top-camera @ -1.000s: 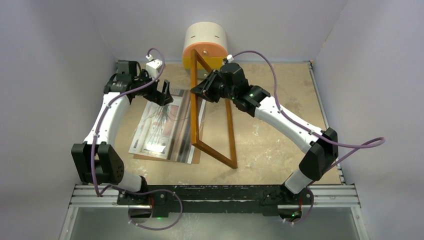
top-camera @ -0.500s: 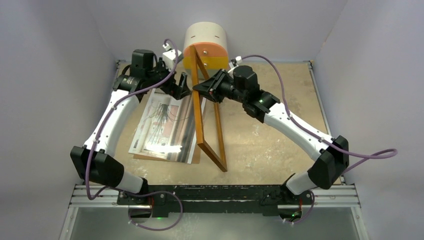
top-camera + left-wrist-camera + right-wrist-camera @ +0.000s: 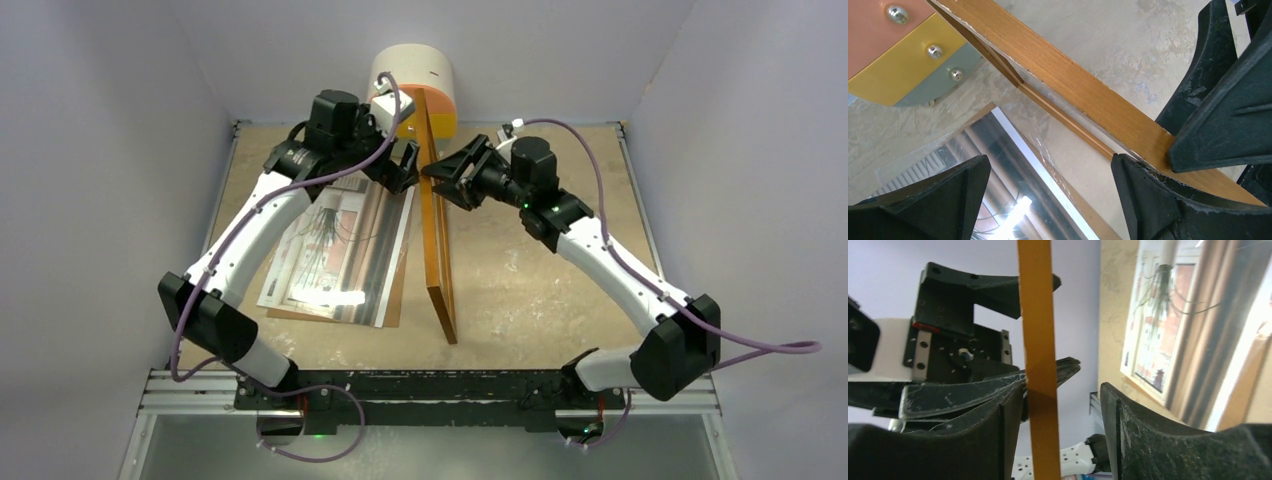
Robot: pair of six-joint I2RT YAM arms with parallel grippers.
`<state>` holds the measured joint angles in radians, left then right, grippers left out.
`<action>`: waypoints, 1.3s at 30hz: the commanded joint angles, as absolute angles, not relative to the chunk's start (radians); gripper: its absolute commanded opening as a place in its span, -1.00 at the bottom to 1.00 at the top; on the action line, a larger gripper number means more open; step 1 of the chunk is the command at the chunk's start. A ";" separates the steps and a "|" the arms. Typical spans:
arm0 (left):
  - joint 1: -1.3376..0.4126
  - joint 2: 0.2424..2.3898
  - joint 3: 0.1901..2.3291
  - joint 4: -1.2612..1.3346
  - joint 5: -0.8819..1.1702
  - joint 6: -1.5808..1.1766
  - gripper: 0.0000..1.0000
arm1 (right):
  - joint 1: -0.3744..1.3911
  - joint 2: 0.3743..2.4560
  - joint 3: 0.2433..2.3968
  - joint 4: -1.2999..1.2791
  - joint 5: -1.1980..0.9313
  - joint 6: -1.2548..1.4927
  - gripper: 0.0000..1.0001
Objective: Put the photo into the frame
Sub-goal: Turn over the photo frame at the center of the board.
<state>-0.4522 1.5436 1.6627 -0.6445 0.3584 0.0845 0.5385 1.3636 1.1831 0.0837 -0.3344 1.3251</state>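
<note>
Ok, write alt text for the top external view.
A thin reddish-brown wooden frame stands upright on edge, its far end between the left gripper and right gripper. The window-and-plant photo lies flat beside it on a brown backing board.

White arm links (image 3: pixel 245 235) and black joints — purple cables (image 3: pixel 790 350) trailing; scuffed matte-black fingers (image 3: pixel 1158 440)

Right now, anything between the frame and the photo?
Yes: the open left gripper hangs on the photo side of the upright reddish-brown wooden frame, over the far end of the glossy window-and-plant print. Otherwise nothing visible.
</note>
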 commanded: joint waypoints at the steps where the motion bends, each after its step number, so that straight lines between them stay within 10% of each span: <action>1: -0.496 1.580 1.743 -0.604 0.298 0.050 1.00 | 0.493 1.350 1.273 -0.132 -0.416 1.150 0.29; 13: -0.568 1.690 1.852 -0.609 0.250 0.069 1.00 | 0.472 1.383 1.536 -0.548 -0.310 0.807 0.35; 39: -0.556 1.740 1.596 -0.564 0.078 0.192 1.00 | 0.471 1.457 1.637 -0.948 0.311 0.425 -0.64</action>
